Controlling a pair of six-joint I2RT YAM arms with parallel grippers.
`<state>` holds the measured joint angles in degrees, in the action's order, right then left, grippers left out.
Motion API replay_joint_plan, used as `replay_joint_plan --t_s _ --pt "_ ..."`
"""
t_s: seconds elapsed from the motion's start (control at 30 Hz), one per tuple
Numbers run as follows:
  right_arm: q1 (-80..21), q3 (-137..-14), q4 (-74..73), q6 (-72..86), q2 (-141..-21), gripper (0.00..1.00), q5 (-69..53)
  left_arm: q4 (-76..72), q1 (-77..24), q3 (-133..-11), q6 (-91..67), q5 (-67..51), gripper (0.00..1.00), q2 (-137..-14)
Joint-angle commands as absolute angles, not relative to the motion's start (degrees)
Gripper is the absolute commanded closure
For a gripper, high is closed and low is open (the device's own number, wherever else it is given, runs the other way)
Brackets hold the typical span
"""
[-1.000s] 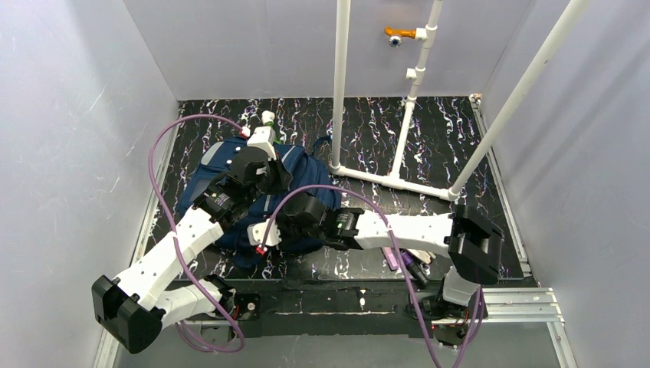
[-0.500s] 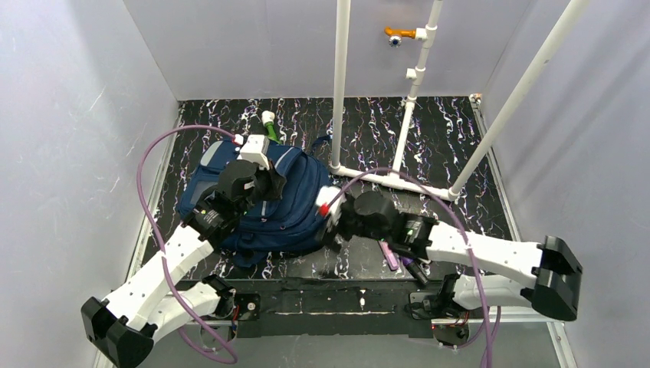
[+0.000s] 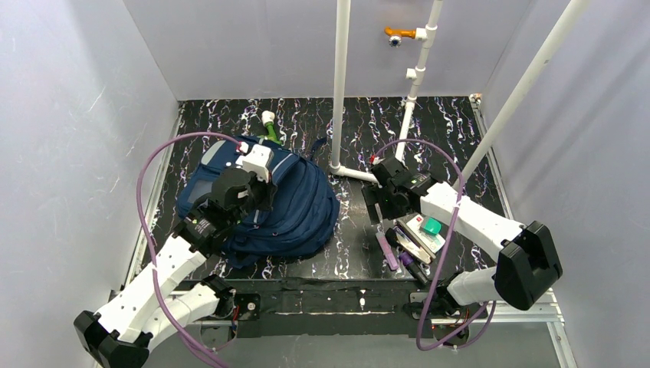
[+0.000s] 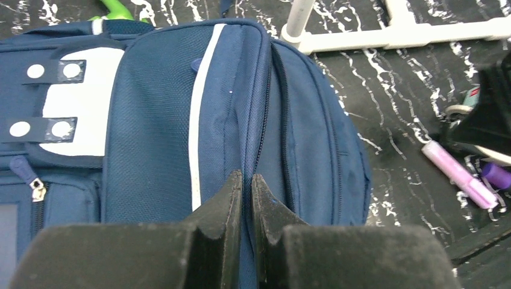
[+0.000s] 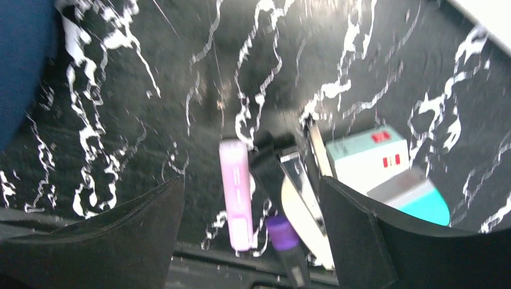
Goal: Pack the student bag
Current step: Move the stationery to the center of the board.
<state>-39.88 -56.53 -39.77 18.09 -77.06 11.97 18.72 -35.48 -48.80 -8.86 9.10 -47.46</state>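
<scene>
Pale walls on three sides, black bench [image 3: 444, 138] with white and purple veining. A white pipe frame [image 3: 339, 77] stands at the far middle of the bench, with an orange fitting [image 3: 400, 33] up on the back wall.

The student bag [image 3: 303, 207] lies flat on the left half of the bench, its near end close to the near edge. It is navy and has a white patch [image 4: 78, 108] with round buttons on the left part. A green item with a white cap [image 3: 268, 123] pokes out at the bag's far edge.

The left gripper [image 4: 246, 177] is on top of the bag, closed, with its tips down on the fabric right by the zipper line [image 4: 262, 120]. Can't tell whether it pinches any cloth.

Bare bench to the right of the bag, then a small pile of stationery near the near edge, right of centre: a pink marker [image 5: 236, 198], a purple-capped pen [image 5: 282, 232], a teal and white box [image 5: 367, 156] and a teal round piece [image 5: 422, 201]. The items are touching or overlapping, and the wrist view is blurry.

The right gripper [image 5: 250, 192] hangs over that pile with its fingers spread wide, holding nothing. It is well apart from the bag.
</scene>
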Motion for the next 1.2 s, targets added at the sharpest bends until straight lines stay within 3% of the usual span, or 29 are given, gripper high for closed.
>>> replay_joint_plan --t_s 0.0,0.17,0.47,0.57,0.7,1.0,1.17 --pt "-40.3 -60.7 -53.4 22.8 -76.4 0.13 10.0 22.8 -34.7 -51.5 -2.3 13.4 1.00 -45.3" --pt "-47.6 -61.7 -59.3 28.0 -76.7 0.15 11.4 22.3 -34.5 -52.6 -7.8 6.2 1.00 -45.7" --pt "-51.3 -50.1 -46.2 31.6 -74.1 0.40 8.3 21.7 -34.5 -54.3 -15.8 -2.8 1.00 -47.0" --pt "-51.2 -47.8 -45.8 33.6 -73.1 0.44 11.8 23.2 -34.4 -54.9 -14.1 -1.4 1.00 -47.1" --pt "-49.0 -47.7 -50.3 36.7 -72.2 0.43 19.6 24.5 -34.3 -55.5 -13.5 -0.8 1.00 -46.6" --pt "-44.9 -53.0 -56.1 31.8 -75.8 0.40 25.0 26.4 -34.3 -56.4 -13.5 0.5 1.00 -47.8" --pt "-44.3 -54.0 -56.1 31.2 -78.6 0.26 26.1 26.3 -34.3 -56.5 -13.4 0.0 1.00 -48.2"
